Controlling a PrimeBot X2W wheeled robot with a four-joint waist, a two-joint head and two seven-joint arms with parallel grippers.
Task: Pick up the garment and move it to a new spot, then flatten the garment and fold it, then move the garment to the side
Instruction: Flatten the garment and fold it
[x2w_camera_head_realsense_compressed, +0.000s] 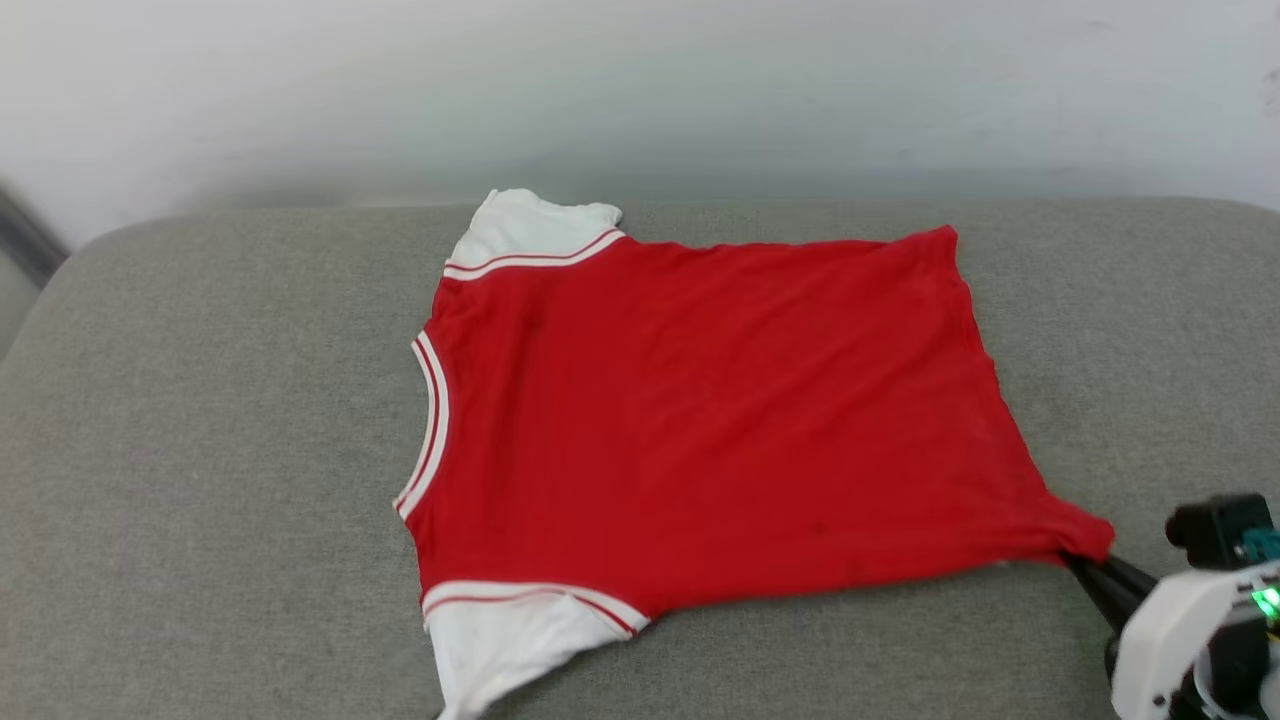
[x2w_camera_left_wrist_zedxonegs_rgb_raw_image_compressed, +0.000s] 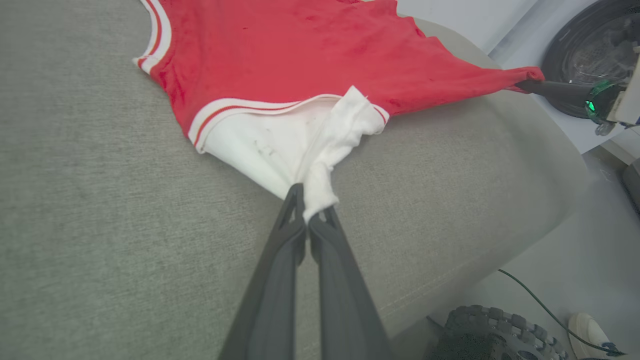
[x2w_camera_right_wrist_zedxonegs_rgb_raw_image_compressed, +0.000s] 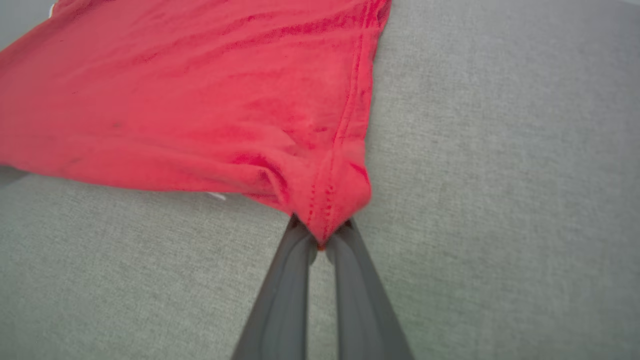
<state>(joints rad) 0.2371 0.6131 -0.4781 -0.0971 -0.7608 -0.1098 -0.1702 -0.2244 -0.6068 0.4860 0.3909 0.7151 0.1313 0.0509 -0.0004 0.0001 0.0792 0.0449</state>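
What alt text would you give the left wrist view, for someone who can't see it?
The left end effector, shut, pinches the white sleeve of a red garment lying spread on a grey cushion. At the upper right, the right end effector grips the garment's red hem corner.

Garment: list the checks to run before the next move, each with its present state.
1. Left gripper shut on the near sleeve: ok.
2. Right gripper shut on the hem corner: ok.
3. Near edge of the garment drawn straight between the two grips: ok, as far as the head view tells.
4. Body lying flat on the cushion: ok, only faint wrinkles.
5. Near sleeve flat: not ok, it is bunched and folded at the grip.
6. Far sleeve flat: cannot tell, its outer edge looks curled.
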